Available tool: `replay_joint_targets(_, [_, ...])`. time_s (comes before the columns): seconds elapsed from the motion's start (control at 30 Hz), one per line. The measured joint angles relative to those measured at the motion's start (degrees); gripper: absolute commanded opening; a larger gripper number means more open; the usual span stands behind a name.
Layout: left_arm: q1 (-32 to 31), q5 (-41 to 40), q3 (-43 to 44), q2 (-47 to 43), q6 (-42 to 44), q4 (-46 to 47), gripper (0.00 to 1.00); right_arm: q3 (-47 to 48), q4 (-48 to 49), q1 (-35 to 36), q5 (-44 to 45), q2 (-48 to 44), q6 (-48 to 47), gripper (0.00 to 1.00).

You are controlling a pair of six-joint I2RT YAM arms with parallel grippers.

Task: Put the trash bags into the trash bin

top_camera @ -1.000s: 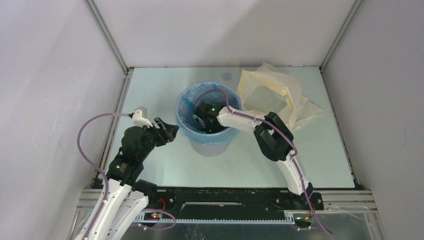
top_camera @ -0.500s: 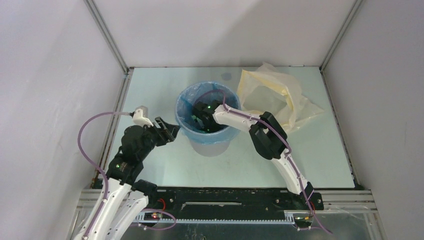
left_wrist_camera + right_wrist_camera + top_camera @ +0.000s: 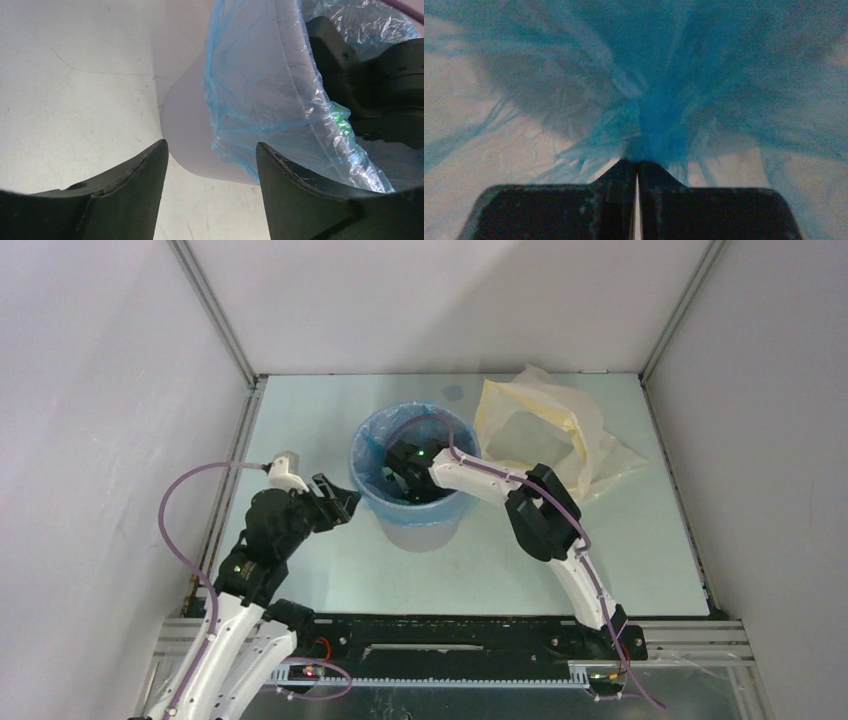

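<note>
The job looked mostly done. The trash bin [image 3: 417,523] stood upright near the middle of the counter [image 3: 300,420], and the blue trash bag [image 3: 371,446] was already inside it, opened out as a liner. Its film covered the inner wall, and its mouth was folded outward over the rim all the way round, as far as the overhead view showed. From the left wrist view the turned-over hem hung crinkled and uneven partway down the pale outer wall, lower in some places than in others.

The right gripper [image 3: 638,164] was deep inside the bin with its fingers together. Blue plastic bunched at its tips, with folds fanning away from that spot. It appeared to be pushing the bottom of the bag down toward the bin floor. Whether a fold was actually nipped between the fingers could not be told.

The left gripper [image 3: 210,148] hovered near rim height on the bin's left side, its fingers apart and holding nothing. The bin wall and the hanging hem showed in the gap between them, near but not touching.

What seemed left was small: seating the bag's bottom fully, perhaps evening the hem, and lifting the right arm out without dragging the liner up with it. The pale yellow bag [image 3: 545,430] lay crumpled on the counter behind and to the right of the bin, apart from the work.
</note>
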Motion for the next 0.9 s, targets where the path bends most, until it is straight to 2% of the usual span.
replay_joint_targets(0.4, [0.00,1.22,0.00,4.57,-0.04,0.94,0.72,-3.96,3.85,-0.07,0.07,-7.65,0.13,0.00])
replay_joint_targets(0.9, [0.00,1.66,-0.02,3.63,-0.07,0.96,0.73,-4.57,9.51,-0.92,-1.99,-12.35,1.27,0.00])
